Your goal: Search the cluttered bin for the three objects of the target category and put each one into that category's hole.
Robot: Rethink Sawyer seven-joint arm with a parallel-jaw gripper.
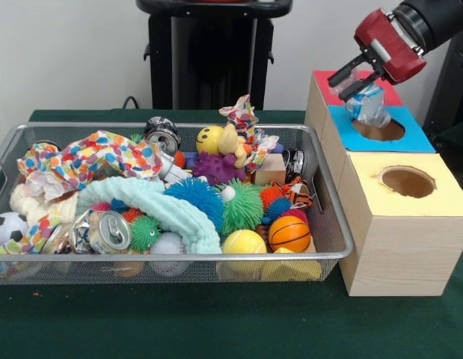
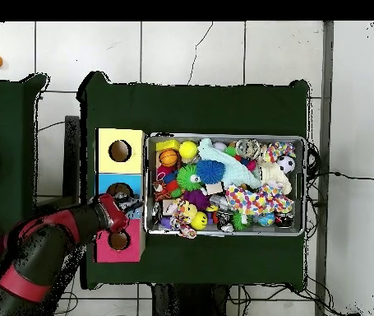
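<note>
While over the blue hole [image 1: 378, 129], jaws [image 1: 360, 88] clamped on a crumpled clear plastic piece [image 1: 368, 105] (no legible writing).

My front camera faces the wire bin [image 1: 171, 202] at a downward angle from above the table, my overhead looks straight down from high, both sharing bin [image 2: 227, 184] and boxes [image 1: 388, 202].

I see even, bright indoor light in both views, no hard glare. The silver wire-mesh bin [image 1: 330, 224] throws only a soft shadow on the dark green tablecloth [image 1: 216, 321] towards six o'clock. Focus looks reasonably crisp throughout.
</note>
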